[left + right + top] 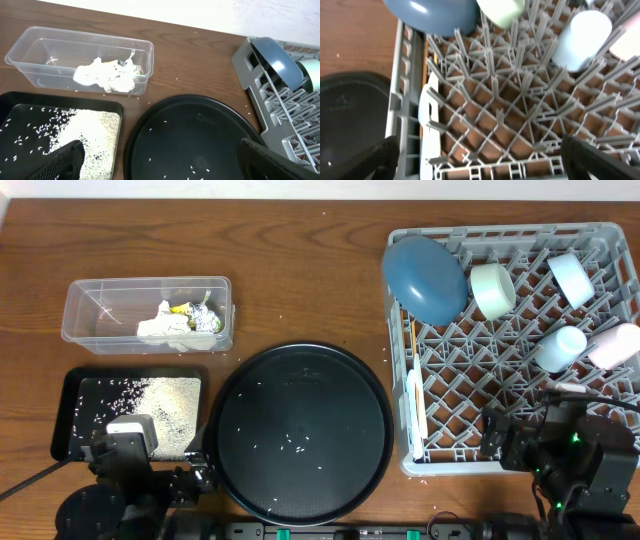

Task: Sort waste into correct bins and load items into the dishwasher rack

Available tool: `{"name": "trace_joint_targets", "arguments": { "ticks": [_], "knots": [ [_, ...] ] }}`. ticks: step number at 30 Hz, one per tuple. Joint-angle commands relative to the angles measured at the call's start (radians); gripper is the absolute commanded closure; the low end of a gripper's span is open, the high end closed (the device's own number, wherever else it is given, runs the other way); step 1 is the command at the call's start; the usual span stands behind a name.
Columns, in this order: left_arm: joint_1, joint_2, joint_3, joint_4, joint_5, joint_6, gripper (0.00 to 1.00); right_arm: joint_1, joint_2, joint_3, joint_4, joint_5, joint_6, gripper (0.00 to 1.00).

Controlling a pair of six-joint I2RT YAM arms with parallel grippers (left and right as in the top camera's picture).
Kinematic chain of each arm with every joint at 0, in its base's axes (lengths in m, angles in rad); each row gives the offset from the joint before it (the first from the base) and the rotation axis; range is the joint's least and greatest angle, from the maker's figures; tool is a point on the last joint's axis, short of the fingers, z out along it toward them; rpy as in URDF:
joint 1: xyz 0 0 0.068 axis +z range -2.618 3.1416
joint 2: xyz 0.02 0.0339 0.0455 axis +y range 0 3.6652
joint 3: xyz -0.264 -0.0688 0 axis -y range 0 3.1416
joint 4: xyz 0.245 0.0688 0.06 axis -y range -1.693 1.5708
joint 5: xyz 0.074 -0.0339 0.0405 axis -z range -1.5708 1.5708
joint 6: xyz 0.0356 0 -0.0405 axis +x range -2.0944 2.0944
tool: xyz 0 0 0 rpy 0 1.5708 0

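Note:
The clear tub (100,295) (30,45) holds crumpled tissue (160,327) (100,77) and wrappers (200,315). The shallow black tray (70,395) (30,97) holds a heap of rice (170,405) (95,130). The grey rack (520,380) (495,100) holds the blue plate (425,277) (430,12), a teal bowl (492,290) (502,11), a light blue bowl (572,278), a pale cup (562,348) (580,37), a pink cup (613,345), chopsticks (413,340) and a white utensil (414,415) (427,125). My left gripper (190,480) (162,155) is open and empty at the front. My right gripper (520,440) (480,155) is open and empty over the rack's front edge.
A large round black tray (300,430) (200,125) with a few loose rice grains lies between the shallow tray and the rack. Stray grains dot the wooden table (300,270). Both arm bases sit at the table's front edge.

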Motion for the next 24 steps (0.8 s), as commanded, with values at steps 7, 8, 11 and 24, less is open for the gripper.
{"name": "trace_joint_targets", "arguments": {
  "ticks": [7,8,11,24],
  "knots": [
    [0.003,-0.002,-0.009,0.002,-0.015,-0.006,0.02,0.000,-0.003,-0.009,-0.084,0.006,-0.017,0.01],
    [0.003,-0.002,-0.009,0.002,-0.015,-0.005,0.02,0.000,-0.003,-0.009,-0.084,0.007,-0.017,0.01],
    [0.003,-0.002,-0.009,0.002,-0.015,-0.006,0.02,0.000,-0.003,-0.009,-0.084,0.006,-0.017,0.01],
    [0.003,-0.002,-0.009,0.002,-0.015,-0.006,0.02,-0.001,-0.143,-0.039,-0.056,0.010,-0.030,0.01]
  ]
}}
